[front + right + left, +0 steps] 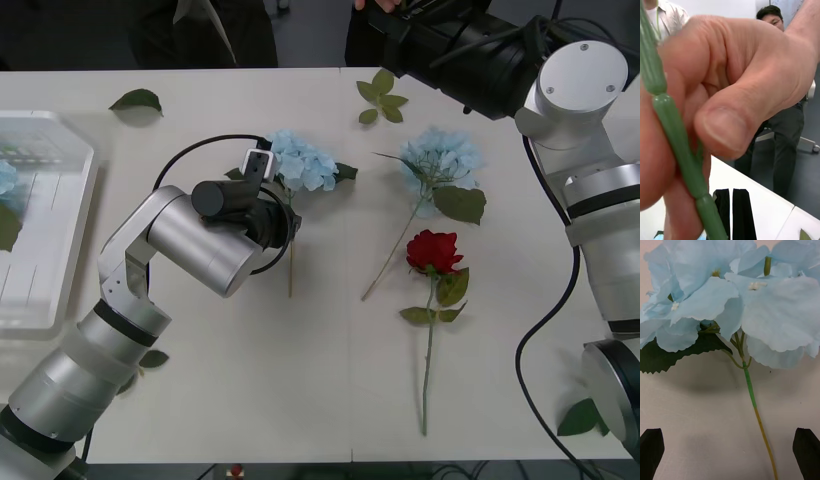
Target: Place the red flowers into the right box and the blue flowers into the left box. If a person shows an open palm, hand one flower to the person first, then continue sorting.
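left claw spread over a blue flower, right claw at a person's hand

the left gripper (730,450) hangs just above the white table (300,380), its two black fingers (650,452) spread wide, one on each side of a thin stem, touching nothing. that stem belongs to a blue flower (302,162) lying flat near the middle of the table, its pale head beyond the fingertips and a dark green leaf (673,352) tucked under it. the left arm bends in from the near left corner, elbow raised, wrist pointing across the table.

a second blue flower (440,158) lies to the right of the first, well apart from it, and a red flower (433,250) lies just beside its stem, nearer the robot, stem running toward the near edge. the left box (75,230) sits at the table's left edge with a bit of blue in it. loose leaf sprigs (381,95) lie near the far edge.

the right arm reaches out over the far edge of the table, right of its middle. the right gripper (732,213) has its black fingers pressed together, side by side. close above them a person's hand (733,93) pinches a green stem (675,138) between thumb and fingers; whether the claw also holds that stem i cannot tell. people in dark trousers are in the room behind the table.
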